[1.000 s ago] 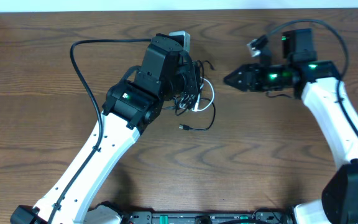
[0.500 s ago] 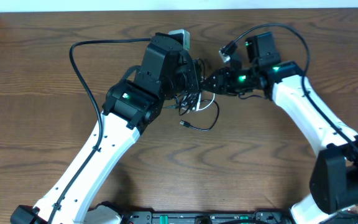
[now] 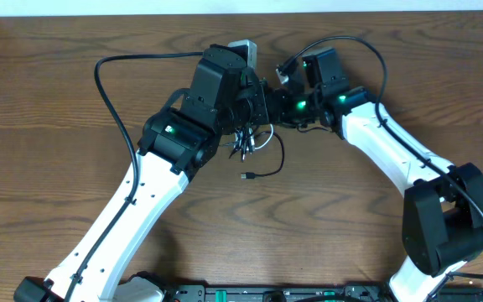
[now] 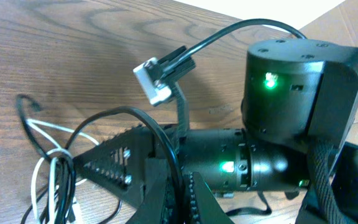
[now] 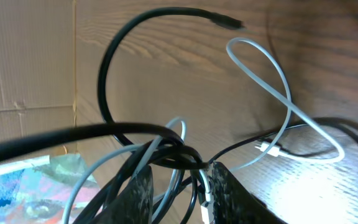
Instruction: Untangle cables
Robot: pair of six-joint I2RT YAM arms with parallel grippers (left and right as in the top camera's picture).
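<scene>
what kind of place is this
Likely a robotics lab bench: two white-and-black robot arms work over a brown wood-grain table on a tangle of thin white and black cables, with a brown cardboard sheet beside it.

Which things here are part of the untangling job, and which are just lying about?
Job: white cable, black cable, left gripper, right gripper.
Just there: cardboard past the table edge, left arm's thick black lead.
</scene>
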